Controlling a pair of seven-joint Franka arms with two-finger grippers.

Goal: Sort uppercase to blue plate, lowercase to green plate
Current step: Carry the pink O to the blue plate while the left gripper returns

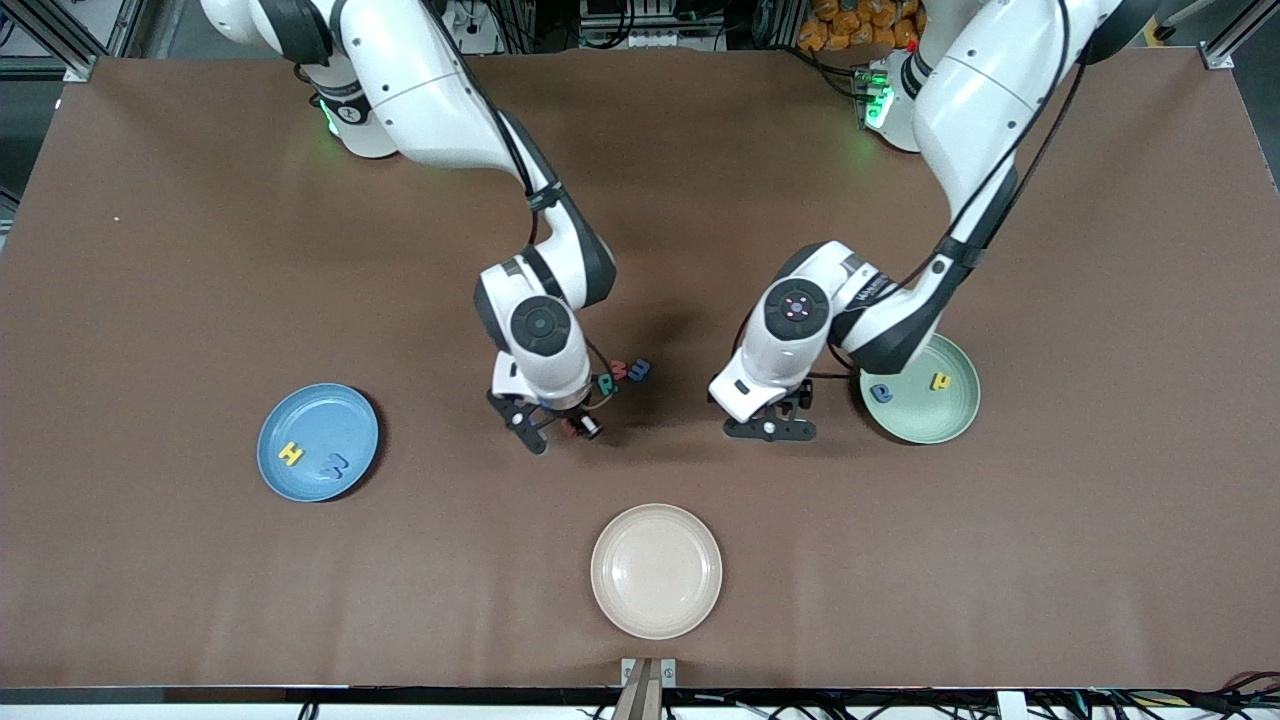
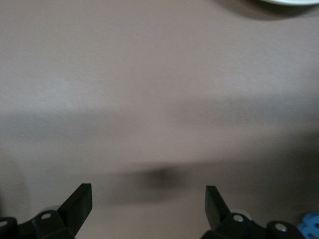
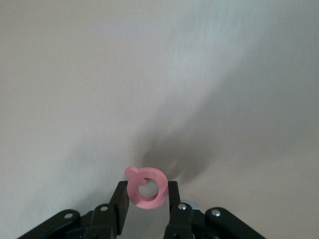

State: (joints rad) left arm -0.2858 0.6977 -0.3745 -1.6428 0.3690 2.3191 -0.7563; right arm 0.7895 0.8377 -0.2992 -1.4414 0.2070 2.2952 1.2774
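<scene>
My right gripper [image 3: 146,193] is shut on the pink-red Q [image 3: 146,187], held on edge between its fingers just above the bare table, close to the loose letters. In the front view this gripper [image 1: 563,428] is near the table's middle. A teal R [image 1: 607,382], a red m-like letter [image 1: 621,369] and a blue m-like letter [image 1: 640,370] lie beside it. The blue plate [image 1: 345,410] holds a yellow H [image 1: 291,453] and a blue J [image 1: 335,465]. The green plate [image 1: 925,425] holds a blue a [image 1: 881,393] and a yellow h-like letter [image 1: 940,381]. My left gripper [image 1: 770,428] [image 2: 148,201] hangs open and empty beside the green plate.
A cream plate [image 1: 656,600] lies bare near the table's front edge, nearer to the front camera than both grippers. A pale plate rim [image 2: 294,1] shows at the edge of the left wrist view. Brown tabletop stretches wide round all three plates.
</scene>
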